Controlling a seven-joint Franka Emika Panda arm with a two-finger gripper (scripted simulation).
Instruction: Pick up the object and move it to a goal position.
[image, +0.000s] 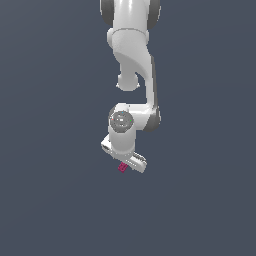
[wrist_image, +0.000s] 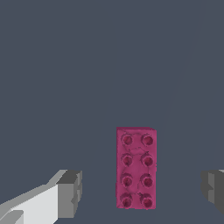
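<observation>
The object (wrist_image: 135, 168), a magenta-pink flat rectangular block, is being seen in the wrist view lying between the two grey fingertips (wrist_image: 71, 192) of the pincer (wrist_image: 142, 190), with clear gaps showing on both sides. Eight small bumps, in two rows of four, are being counted on its upper face. In the exterior view the object (image: 121, 167) is being shown as a tiny pink patch just beside the lower edge of the white pincer (image: 131, 162), near the middle of the scene and slightly toward the exterior view's left of the pincer body.

The pincer is being held apart; neither fingertip is being seen in contact with the block. Whether the block is being carried by a bench or floor cannot be told for certain, as only a plain dark grey surface (image: 50, 200) is being rendered.

The step in hand is being judged as alignment over the block ahead of the grasp. The next move is being judged to call for a descent until the fingertips flank the block's long sides, then closure across its narrow width, then a lift.

Count: one object, one arm (image: 132, 65), one pincer, two fingertips. No goal marker is being shown in either view.
</observation>
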